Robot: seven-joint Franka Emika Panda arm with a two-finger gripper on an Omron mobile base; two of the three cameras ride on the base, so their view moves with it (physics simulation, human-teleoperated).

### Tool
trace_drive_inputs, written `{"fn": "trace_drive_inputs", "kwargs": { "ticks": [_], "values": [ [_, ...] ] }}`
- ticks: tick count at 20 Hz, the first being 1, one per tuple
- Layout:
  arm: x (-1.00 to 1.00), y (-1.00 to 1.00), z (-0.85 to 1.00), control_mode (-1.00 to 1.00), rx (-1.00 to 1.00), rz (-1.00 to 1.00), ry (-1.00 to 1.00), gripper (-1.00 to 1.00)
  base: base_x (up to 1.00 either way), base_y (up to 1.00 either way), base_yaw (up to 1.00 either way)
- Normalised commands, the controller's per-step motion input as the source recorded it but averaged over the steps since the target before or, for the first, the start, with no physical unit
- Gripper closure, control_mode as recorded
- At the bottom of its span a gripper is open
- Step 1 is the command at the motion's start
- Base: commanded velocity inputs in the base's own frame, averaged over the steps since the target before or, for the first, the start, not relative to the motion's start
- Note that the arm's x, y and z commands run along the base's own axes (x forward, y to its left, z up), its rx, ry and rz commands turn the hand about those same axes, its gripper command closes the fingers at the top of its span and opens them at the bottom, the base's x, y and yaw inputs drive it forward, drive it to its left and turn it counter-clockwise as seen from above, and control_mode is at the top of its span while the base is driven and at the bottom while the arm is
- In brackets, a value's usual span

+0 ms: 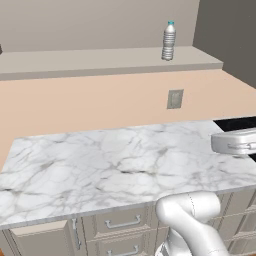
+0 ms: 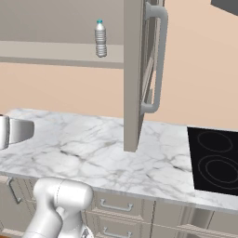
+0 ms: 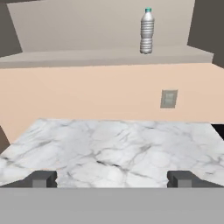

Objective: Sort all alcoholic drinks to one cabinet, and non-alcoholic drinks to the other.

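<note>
Pincer (image 3: 112,179) gaped fully open and empty over the marble desk (image 3: 118,148), aimed toward the clear bottle (image 3: 147,31) upright on the cabinet shelf (image 3: 87,57) at one o'clock, apparently already sorted.

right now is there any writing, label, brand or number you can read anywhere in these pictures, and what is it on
None can be read.
Clear bottle on the open cabinet shelf: ribbed sides and a teal cap, no label or print showing.
Wall outlet plate: blank grey.
Marble counter, cooktop and drawer fronts: no markings.
</note>
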Motion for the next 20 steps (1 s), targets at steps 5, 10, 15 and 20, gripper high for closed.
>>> {"fn": "trace_drive_inputs", "kwargs": {
  "ticks": [5, 10, 15, 20],
  "values": [
    [0.00, 0.05, -0.13, -1.00, -0.08, -0.02, 0.11, -1.00, 0.00, 0.00, 0.00],
    [0.03, 0.00, -0.14, -1.00, -0.07, -0.02, 0.05, -1.00, 0.00, 0.00, 0.00],
    [0.03, 0.00, -0.06, -1.00, -0.02, -0.01, 0.02, -1.00, 0.00, 0.00, 0.00],
    [0.00, -0.03, -0.06, -1.00, 0.00, 0.00, 0.01, -1.00, 0.00, 0.00, 0.00]
  ]
}}
